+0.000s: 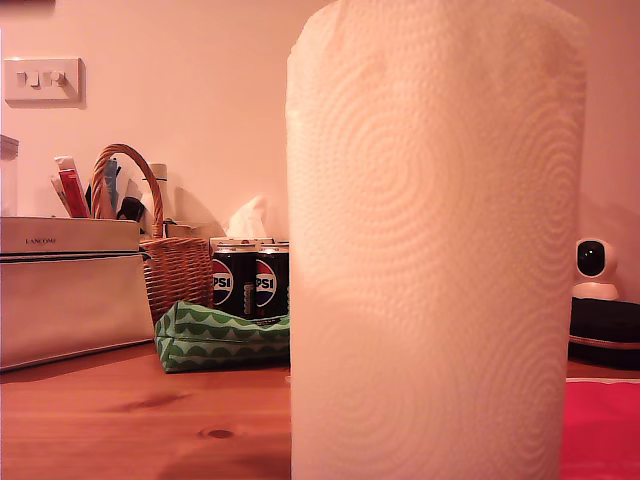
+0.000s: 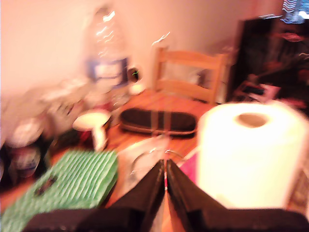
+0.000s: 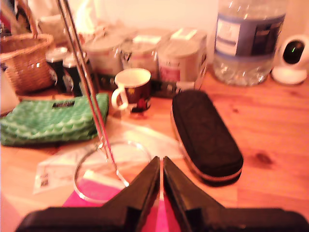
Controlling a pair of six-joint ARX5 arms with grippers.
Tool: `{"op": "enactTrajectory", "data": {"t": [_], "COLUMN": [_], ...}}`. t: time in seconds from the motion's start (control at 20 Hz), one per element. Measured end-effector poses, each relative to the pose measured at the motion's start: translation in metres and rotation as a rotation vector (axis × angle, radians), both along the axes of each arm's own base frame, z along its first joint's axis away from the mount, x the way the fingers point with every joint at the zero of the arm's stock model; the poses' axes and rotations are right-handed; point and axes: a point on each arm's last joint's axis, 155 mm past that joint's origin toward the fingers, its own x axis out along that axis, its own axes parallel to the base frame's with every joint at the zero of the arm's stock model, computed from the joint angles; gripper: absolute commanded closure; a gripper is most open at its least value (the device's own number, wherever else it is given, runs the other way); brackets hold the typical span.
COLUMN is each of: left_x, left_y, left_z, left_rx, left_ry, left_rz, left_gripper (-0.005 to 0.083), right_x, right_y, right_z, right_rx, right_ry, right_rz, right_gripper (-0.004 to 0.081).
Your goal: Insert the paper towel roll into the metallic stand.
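Large white embossed paper towel roll (image 2: pixel 248 154) beside thin chrome wire stand (image 3: pixel 87 92); both grippers' fingers together, empty. Risk: nudging stand over.

My first gripper (image 2: pixel 165 176) shows two black, wedge-shaped fingers tapering to narrow tips, smooth and matte, blurred at the edges. My second gripper (image 3: pixel 161 170) looks the same: dark, angular fingers with flat inner faces, widening into a black block. No cables, screws or markings show.
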Motion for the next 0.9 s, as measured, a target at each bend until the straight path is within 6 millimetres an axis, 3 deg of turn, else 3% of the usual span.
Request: {"op": "enactTrajectory", "data": {"t": [0.15, 0.4, 0.65, 0.9], "left_x": [-0.009, -0.017, -0.022, -0.029], "left_y": [-0.008, -0.024, -0.037, -0.051], "left_z": [0.008, 0.0, 0.014, 0.01], "left_rx": [0.087, 0.206, 0.237, 0.272], "left_ry": [-0.023, -0.004, -0.066, -0.09], "left_rz": [-0.063, -0.185, -0.256, -0.334], "left_gripper": [0.0797, 0.0797, 0.0797, 0.0797], "right_x": [-0.003, -0.013, -0.021, -0.026], "right_y": [0.009, 0.027, 0.041, 0.048], "right_z": [0.0, -0.009, -0.012, -0.003], "right_rx": [0.015, 0.041, 0.067, 0.083], "right_ry": [0.002, 0.053, 0.074, 0.063], "right_rz": [0.05, 0.15, 0.23, 0.276], "right_gripper": [0.078, 0.078, 0.078, 0.078]}}
